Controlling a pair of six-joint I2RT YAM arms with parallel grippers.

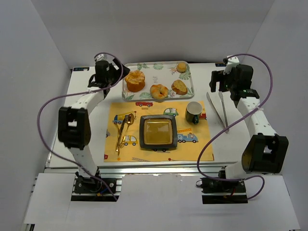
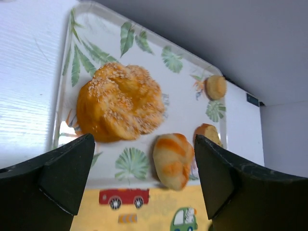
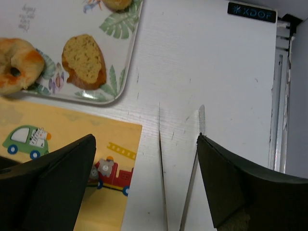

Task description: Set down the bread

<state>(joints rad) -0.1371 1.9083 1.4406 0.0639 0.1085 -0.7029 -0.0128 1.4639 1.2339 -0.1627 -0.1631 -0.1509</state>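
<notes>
Left arm first: the left fingers (image 2: 62, 178) are standing wide apart, holding nothing, and hanging over the near-left end of the leaf-print tray (image 2: 179, 103). The ring-shaped roll (image 2: 173, 160) is lying on that tray just ahead of them, off-centre in the gap and closer to the finger on the right of the wrist view. Its long axis is looking as if it runs away from the camera, roughly along the reach, so my read is that a close would come across its narrower width after a small sideways shift. The big sesame bun (image 2: 120, 108) is sitting to the roll's left, close beside it but apart.

The small round bun (image 2: 215, 87) is resting at the tray's far right corner, well beyond the roll. From overhead it is lying nearer the right arm than the left.

The right fingers (image 3: 57, 178) are also gaping open and empty, but they are pointing down at the metal tongs (image 3: 161, 163) on the bare table (image 3: 216, 72), off the tray's right end. The bread slice (image 3: 85, 61) is lying between those fingers and the roll.

So the left arm is looking better lined up for the roll. The dark square plate (image 1: 143, 132) on the placemat (image 1: 192, 149) is sitting nearer the arm bases than the tray, and it seems the likely destination.
</notes>
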